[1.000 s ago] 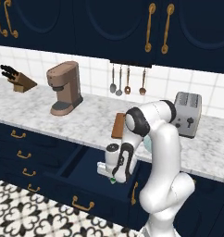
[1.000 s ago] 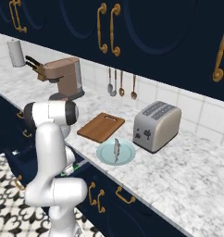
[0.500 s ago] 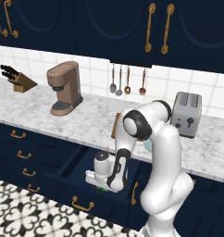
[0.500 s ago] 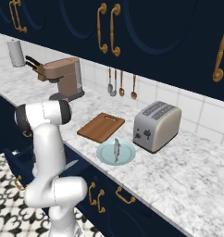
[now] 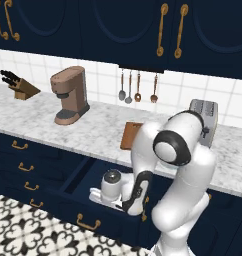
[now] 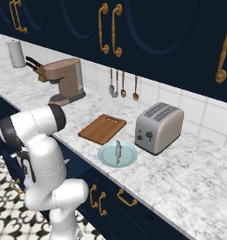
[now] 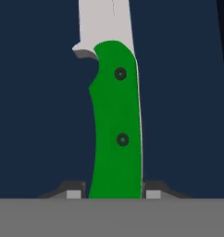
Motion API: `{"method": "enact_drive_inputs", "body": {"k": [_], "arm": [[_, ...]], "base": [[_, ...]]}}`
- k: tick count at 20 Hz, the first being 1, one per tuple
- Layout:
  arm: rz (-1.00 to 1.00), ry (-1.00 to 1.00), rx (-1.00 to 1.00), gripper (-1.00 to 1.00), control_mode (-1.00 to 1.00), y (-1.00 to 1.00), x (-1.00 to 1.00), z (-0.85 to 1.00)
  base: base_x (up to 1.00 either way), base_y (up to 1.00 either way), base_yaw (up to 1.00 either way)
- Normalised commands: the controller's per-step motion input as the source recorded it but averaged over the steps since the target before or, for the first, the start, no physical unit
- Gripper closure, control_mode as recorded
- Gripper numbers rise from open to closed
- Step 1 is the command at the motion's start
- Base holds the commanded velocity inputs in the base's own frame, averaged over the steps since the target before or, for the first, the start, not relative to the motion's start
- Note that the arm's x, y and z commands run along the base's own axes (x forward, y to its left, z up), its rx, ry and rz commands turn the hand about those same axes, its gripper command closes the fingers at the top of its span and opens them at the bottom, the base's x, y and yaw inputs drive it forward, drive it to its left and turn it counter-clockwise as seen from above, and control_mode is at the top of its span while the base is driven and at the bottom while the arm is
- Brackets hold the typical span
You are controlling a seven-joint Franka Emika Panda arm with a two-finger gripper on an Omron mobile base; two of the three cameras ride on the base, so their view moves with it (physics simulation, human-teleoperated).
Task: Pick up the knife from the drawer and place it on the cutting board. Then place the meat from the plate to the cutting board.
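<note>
In the left base view, the arm is bent down into the open drawer (image 5: 88,182), with the end effector (image 5: 124,206) low inside it. In the right base view, the cutting board (image 6: 102,128) lies on the worktop (image 6: 200,173) just beside the plate (image 6: 106,154) carrying the meat (image 6: 118,151). In the hand view, the green-handled knife (image 7: 116,125) is flanked by both fingertips (image 7: 74,190), apparently clamped at the butt end. So near the end, the knife could pivot or slip when lifted.

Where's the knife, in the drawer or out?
In: the knife lies flat on the drawer floor, handle between the claw fingertips.
</note>
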Motion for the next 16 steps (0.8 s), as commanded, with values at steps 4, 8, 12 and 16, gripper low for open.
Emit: {"method": "enact_drive_inputs", "body": {"k": [4, 8, 12, 16], "arm": [[0.0, 0.0, 0.0, 1.0, -1.0, 0.28, -0.21, 0.97], [0.0, 0.0, 0.0, 1.0, -1.0, 0.35, -0.04, 1.0], [0.0, 0.0, 0.0, 1.0, -1.0, 0.35, 0.0, 1.0], [0.0, 0.0, 0.0, 1.0, -1.0, 0.28, 0.0, 1.0]], "base": [[0.0, 0.0, 0.0], [0.0, 0.0, 0.0], [0.0, 0.0, 0.0], [0.0, 0.0, 0.0]]}}
